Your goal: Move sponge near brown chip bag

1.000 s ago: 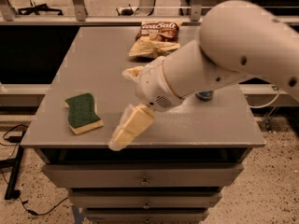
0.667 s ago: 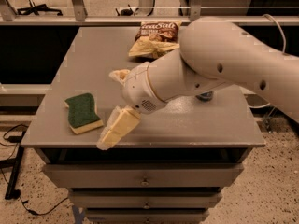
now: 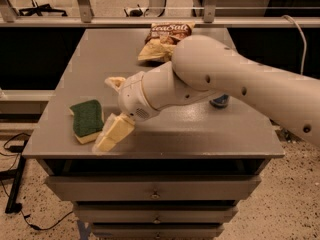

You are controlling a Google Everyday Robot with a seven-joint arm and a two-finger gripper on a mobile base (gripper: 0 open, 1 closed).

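Our gripper (image 3: 107,113) by the sponge (image 3: 87,118)
We see jaws spread apart, sponge just left, brown chip bag (image 3: 165,39) well behind.

smooth plastic hand (image 3: 105,114) nr rough sponge (image 3: 87,118), matt table (image 3: 75,59), crinkly foil bag (image 3: 165,41).

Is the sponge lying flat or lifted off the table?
Lying flat: the sponge rests on the table, green side up. The pincer is open beside it, not around it.

We see the sponge (image 3: 86,118), green top over yellow foam, flat near the table's (image 3: 200,134) front left edge. The bag (image 3: 165,41), brown above, yellow below, lies crumpled at the back, well apart. The gripper (image 3: 109,112), fingers spread, is just right of the sponge.
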